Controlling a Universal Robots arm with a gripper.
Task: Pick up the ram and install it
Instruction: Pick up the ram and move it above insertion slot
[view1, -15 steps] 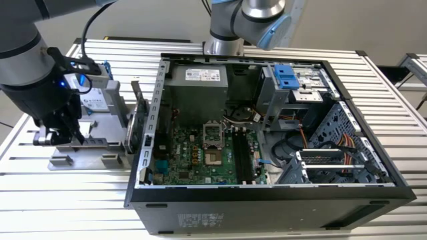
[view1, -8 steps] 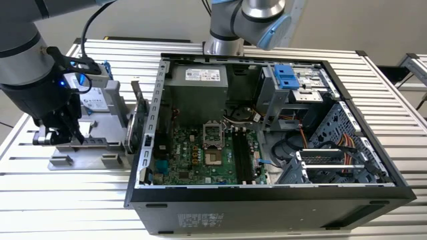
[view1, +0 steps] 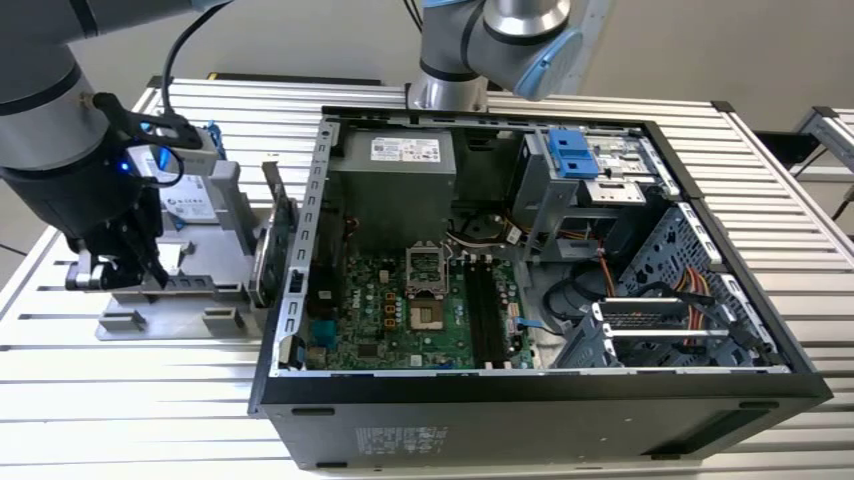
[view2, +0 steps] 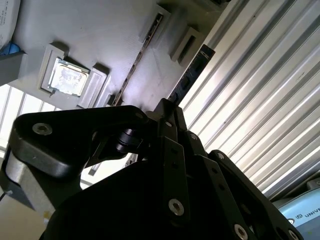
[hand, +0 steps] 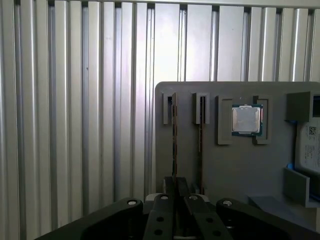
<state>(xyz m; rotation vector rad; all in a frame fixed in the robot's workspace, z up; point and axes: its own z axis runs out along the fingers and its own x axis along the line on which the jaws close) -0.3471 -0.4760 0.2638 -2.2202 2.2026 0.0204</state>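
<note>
Little print can be made out from where I stand. A white sticker (view1: 404, 150) sits on the grey power supply box (view1: 394, 195) at the far end of the open computer case (view1: 534, 392), its print too small to read. At the exterior view's left, a pale label (view1: 188, 207) lies on the silver drive (view1: 178, 190). Faint printed lines (view1: 400, 438) mark the case's near outer wall. In the second wrist view, a blue-grey arm cap (view2: 300, 220) carries part of a maker's name.
</note>
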